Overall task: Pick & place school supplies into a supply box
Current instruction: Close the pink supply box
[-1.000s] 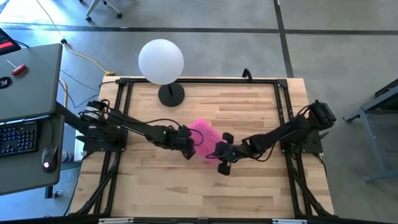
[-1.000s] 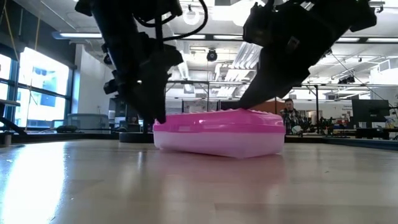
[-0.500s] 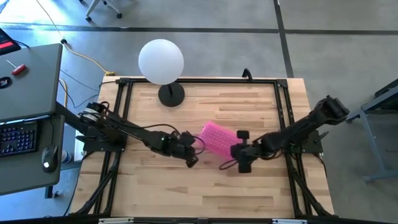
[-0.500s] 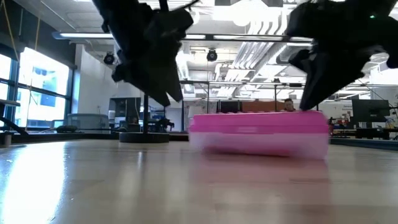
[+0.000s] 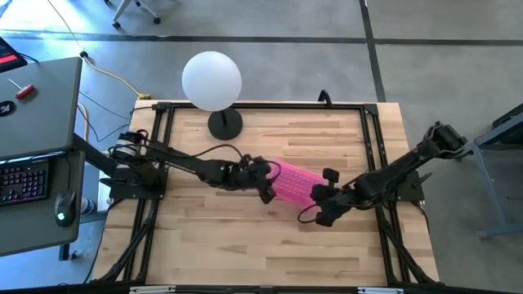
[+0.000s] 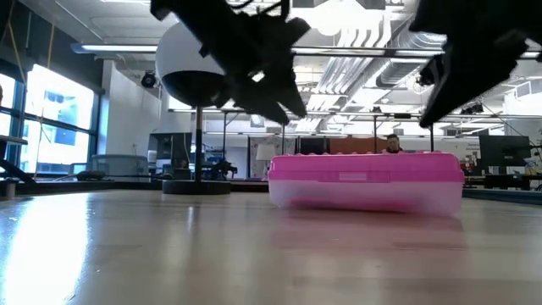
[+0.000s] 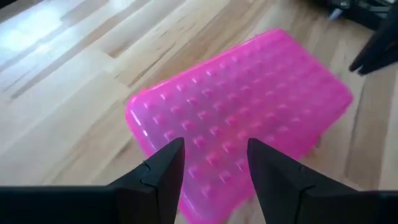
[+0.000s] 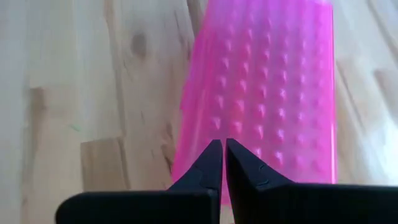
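hovering: my left gripper (image 7: 211, 168), jaws half open, over the supply box's (image 5: 292, 181) left end
right gripper (image 8: 222, 163): pinched together, empty, at its right end
box: lid on, mid-table (image 5: 245, 253), nearer the right edge
risk: a lopsided nudge could spin or skid it

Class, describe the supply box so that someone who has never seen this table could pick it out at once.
Start at the wooden table and find the white globe lamp at its far edge. Nearer the middle, between the two dark arms, lies the supply box: flat and rectangular, its bright pink bumpy lid the only vivid colour there.
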You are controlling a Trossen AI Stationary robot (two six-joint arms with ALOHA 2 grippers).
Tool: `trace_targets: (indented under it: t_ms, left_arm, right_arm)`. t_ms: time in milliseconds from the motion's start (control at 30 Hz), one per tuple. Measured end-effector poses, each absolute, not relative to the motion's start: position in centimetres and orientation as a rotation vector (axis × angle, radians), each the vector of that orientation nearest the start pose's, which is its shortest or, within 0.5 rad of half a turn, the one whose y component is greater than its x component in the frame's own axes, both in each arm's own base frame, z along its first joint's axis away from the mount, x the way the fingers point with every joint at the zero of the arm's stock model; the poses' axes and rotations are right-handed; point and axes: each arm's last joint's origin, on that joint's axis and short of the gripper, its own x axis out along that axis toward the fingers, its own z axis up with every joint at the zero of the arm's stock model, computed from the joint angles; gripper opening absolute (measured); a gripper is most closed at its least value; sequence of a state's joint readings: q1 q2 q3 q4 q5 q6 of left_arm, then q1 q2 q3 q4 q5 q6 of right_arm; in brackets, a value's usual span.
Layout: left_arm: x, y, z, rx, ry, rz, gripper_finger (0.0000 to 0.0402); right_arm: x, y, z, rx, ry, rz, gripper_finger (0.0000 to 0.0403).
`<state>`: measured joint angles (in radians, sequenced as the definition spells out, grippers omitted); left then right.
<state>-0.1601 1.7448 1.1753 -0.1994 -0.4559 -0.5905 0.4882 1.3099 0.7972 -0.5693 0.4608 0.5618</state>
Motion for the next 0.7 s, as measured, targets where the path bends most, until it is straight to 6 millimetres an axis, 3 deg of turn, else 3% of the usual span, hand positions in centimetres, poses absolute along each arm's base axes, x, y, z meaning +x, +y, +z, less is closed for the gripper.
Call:
trace_targets:
  t_ms: [167, 300, 400, 700]
  left_arm:
    - [37.7, -2.3, 19.8, -0.340, 0.686, 0.514, 0.0207]
    - [38.3, -1.6, 18.2, -0.360, 0.737, 0.486, 0.0207]
    - [38.7, -1.6, 17.2, -0.360, 0.745, 0.485, 0.0207]
    - [38.4, -3.2, 17.1, -0.345, 0.752, 0.502, 0.0207]
  right_arm:
    - [20.9, 10.4, 18.6, 0.106, 0.928, -0.278, 0.0000]
    - [20.4, 9.7, 17.3, 0.129, 0.917, -0.351, 0.0000]
    - [20.2, 8.8, 16.6, 0.129, 0.926, -0.398, 0.0000]
    - [20.7, 5.8, 16.1, 0.032, 0.963, -0.497, 0.0000]
